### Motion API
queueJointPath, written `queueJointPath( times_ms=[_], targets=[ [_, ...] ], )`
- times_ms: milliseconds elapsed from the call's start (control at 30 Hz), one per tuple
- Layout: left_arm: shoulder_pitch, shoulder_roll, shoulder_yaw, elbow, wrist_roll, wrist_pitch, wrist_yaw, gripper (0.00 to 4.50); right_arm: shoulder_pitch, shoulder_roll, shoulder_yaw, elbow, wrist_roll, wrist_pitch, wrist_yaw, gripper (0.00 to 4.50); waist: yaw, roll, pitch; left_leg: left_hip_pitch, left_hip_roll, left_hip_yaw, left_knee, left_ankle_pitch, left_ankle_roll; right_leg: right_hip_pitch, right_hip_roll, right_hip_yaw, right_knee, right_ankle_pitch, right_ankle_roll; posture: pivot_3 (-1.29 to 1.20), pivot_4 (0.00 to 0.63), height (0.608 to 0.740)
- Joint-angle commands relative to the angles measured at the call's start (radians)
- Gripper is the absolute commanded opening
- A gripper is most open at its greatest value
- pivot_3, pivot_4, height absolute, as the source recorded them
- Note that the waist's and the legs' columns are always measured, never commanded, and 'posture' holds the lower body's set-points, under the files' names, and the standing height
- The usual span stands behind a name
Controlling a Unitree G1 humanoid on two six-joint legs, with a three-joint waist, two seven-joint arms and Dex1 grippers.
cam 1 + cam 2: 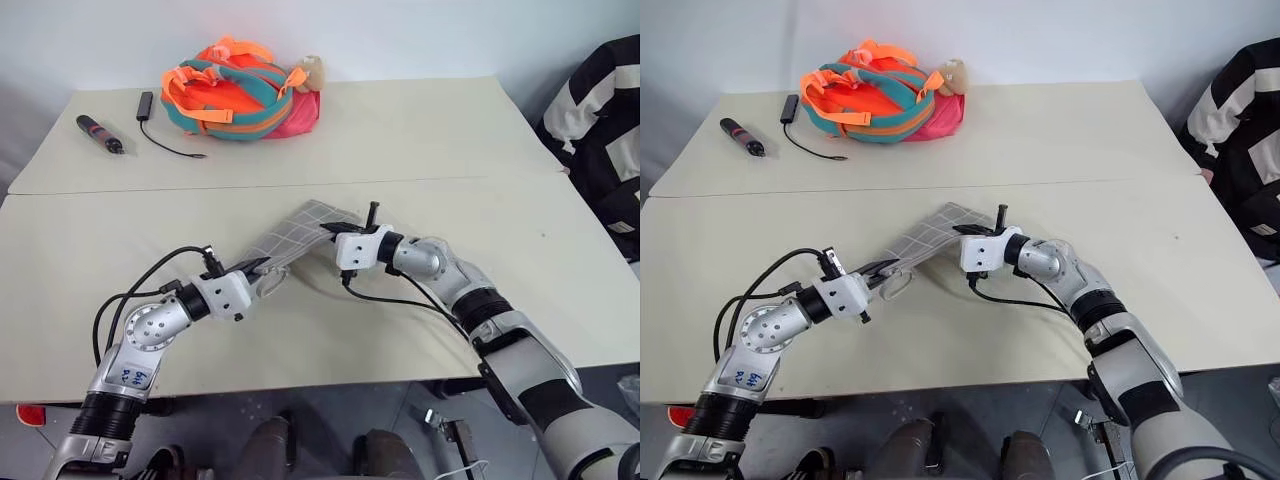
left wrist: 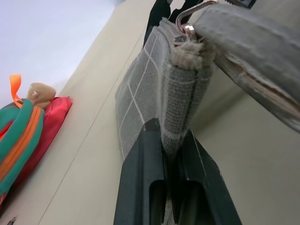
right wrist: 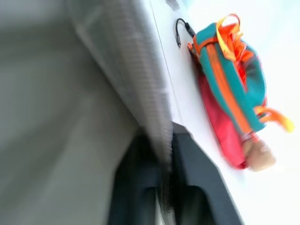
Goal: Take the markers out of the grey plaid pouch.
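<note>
Pouch (image 1: 300, 235) spans between both grippers, lifted off the desk (image 1: 420, 150) (near end lower). Left gripper (image 2: 171, 150) jaws clamped on its near end. Right gripper (image 3: 164, 154) jaws pinch the far edge.

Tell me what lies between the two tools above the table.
In the left eye view, the grey plaid pouch spans from the left tool to the right tool.
</note>
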Motion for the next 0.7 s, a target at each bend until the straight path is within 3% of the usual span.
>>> queueJointPath(
  times_ms=[33,100,200,300,467,700],
  targets=[
    [0.002,0.013,0.010,-0.025,0.041,-0.004,0.035,0.00,0.041,0.002,-0.108,-0.138,0.243,0.170,0.202,1.76,0.000,0.000,0.000,0.000,0.000,0.000,0.000,0.000,0.000,0.000,0.000,0.000,0.000,0.000,0.000,0.00,0.150,0.740],
    [0.000,0.014,0.013,-0.019,0.058,-0.004,0.048,0.00,0.086,-0.008,-0.159,-0.255,0.404,0.368,0.356,2.47,0.002,0.000,0.000,0.000,0.000,0.000,0.000,0.000,0.000,0.000,0.000,0.000,0.000,0.000,0.000,0.00,0.150,0.740],
    [-0.018,0.025,0.002,0.001,0.134,-0.017,0.091,0.00,0.121,-0.031,-0.248,-0.467,0.645,0.805,0.456,3.53,0.004,0.000,0.000,0.000,0.000,0.000,0.000,0.000,0.001,0.001,0.000,0.000,0.000,0.000,0.000,0.00,0.150,0.740],
    [-0.056,0.038,-0.024,0.024,0.248,-0.031,0.156,0.00,0.202,-0.059,-0.262,-0.706,0.843,1.193,0.493,3.53,0.015,0.000,0.000,0.000,0.000,0.000,0.000,-0.001,0.001,0.000,-0.001,0.000,0.000,0.000,0.000,0.00,0.150,0.740],
    [-0.108,0.028,-0.084,0.075,0.359,-0.044,0.228,0.00,0.342,-0.010,-0.237,-0.935,0.955,1.471,0.398,3.53,0.025,-0.001,-0.001,0.000,0.001,0.001,0.001,-0.004,0.000,0.000,0.000,-0.001,0.000,0.000,0.000,0.00,0.150,0.740],
    [-0.127,-0.005,-0.128,0.055,0.420,0.001,0.272,0.00,0.390,0.100,-0.218,-0.979,0.955,1.589,0.247,3.53,0.033,-0.001,-0.001,0.000,0.000,0.002,0.003,-0.004,0.001,0.000,-0.002,-0.001,0.000,0.000,0.000,0.00,0.150,0.740]
  ],
)
